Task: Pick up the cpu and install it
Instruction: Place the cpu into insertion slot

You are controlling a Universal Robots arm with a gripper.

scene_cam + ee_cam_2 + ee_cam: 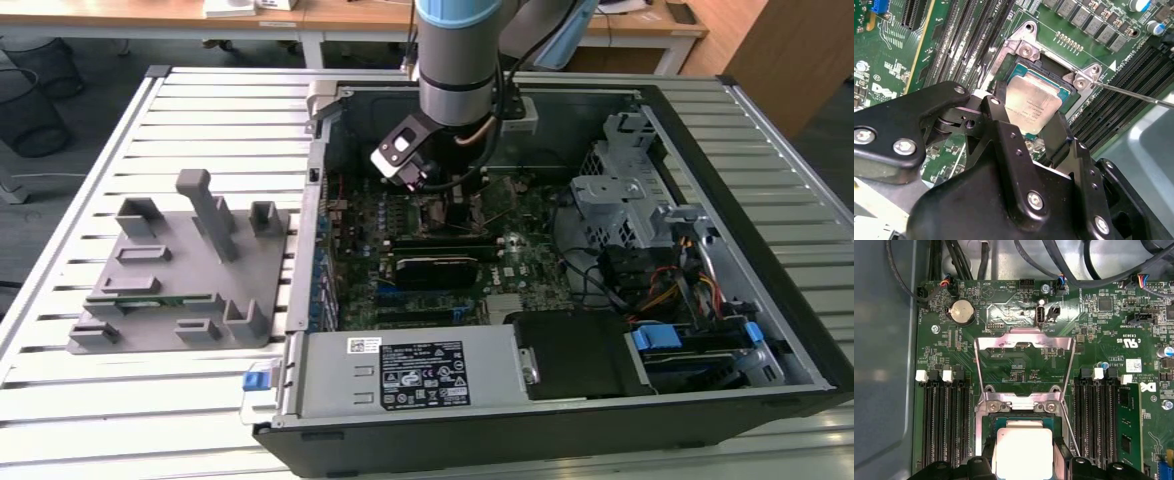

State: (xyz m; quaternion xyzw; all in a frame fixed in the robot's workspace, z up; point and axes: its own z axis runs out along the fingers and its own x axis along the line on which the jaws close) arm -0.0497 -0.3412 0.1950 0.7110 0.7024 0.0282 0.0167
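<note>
The cpu (pixel 1031 102), a flat square chip with a silvery top, lies level in or just over the open motherboard socket (pixel 1026 50). My gripper (pixel 1026 117) reaches down onto it, one black finger against each of two opposite edges, shut on the chip. In the first wrist view the cpu (pixel 1024 450) sits between the two fingertips (pixel 981 465), with the socket's metal load plate (pixel 1024 345) flipped open beyond it. From the exterior view the gripper (pixel 447 195) is low inside the computer case, over the board's far middle.
A thin retention lever (pixel 1134 95) sticks out beside the socket. Memory slots (pixel 946 425) flank it on both sides. A grey plastic holder block (pixel 180 270) stands on the slatted table at the exterior view's left. The power supply (pixel 414 370) and drive cage (pixel 627 190) crowd the case.
</note>
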